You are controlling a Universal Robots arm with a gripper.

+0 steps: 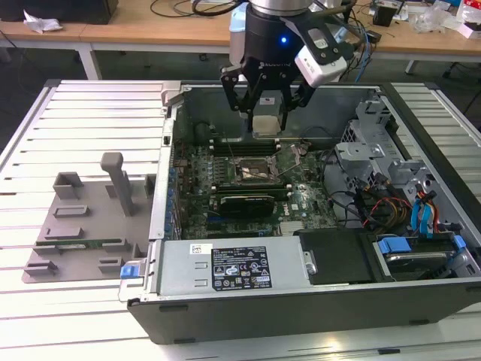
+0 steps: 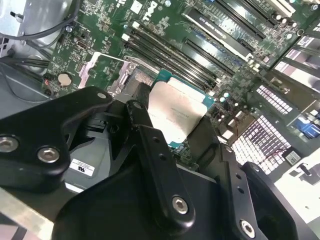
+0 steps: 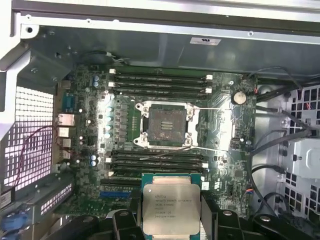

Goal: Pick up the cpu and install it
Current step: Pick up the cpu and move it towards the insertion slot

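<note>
My gripper (image 1: 267,114) hangs over the open computer case (image 1: 248,278), shut on the cpu (image 1: 268,124). The cpu is a flat square chip with a silvery top plate and a green rim, held by two opposite edges between the black fingers (image 3: 131,212). It is above the motherboard and apart from it. In the first wrist view the cpu (image 3: 171,207) sits between the fingers, and the open black socket (image 3: 165,124) with its raised metal bracket lies further along the board, uncovered. The second wrist view shows the cpu (image 2: 176,109) clamped over the green board.
Memory slots (image 3: 159,82) flank the socket on both sides. A drive cage and cables (image 1: 383,180) fill the case at the exterior view's right. The power supply (image 1: 225,271) lines the near wall. A grey fixture tray (image 1: 83,226) lies outside, at the exterior view's left.
</note>
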